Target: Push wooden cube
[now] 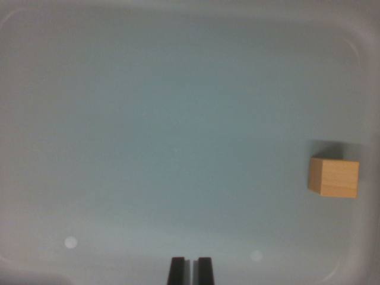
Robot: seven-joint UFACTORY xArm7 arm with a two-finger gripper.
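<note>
The wrist view looks straight down into a pale grey tray [178, 24] with rounded corners and a raised rim that shows along the top and down both sides. Its floor is smooth and plain, apart from two faint round light spots [70, 242] low in the picture, one at about 7 o'clock and a dimmer one at about 5 o'clock.

The wooden cube [334, 177] sits on the tray floor at roughly 3 o'clock, close to the rim on the wrist view's right. It is light tan, with its top face and one narrower side face visible, and it rests flat and only slightly turned. A soft shadow falls just beyond it towards 12 o'clock.

The gripper [190, 271] enters at 6 o'clock, where only the two dark fingertips [177, 271] show at the bottom edge. The jaws stand narrow, with just a thin slit of grey between them, and they hold nothing. The cube lies well apart from the gripper, off towards 2 o'clock from the tips, with bare tray floor between the two. Nothing touches the cube.
</note>
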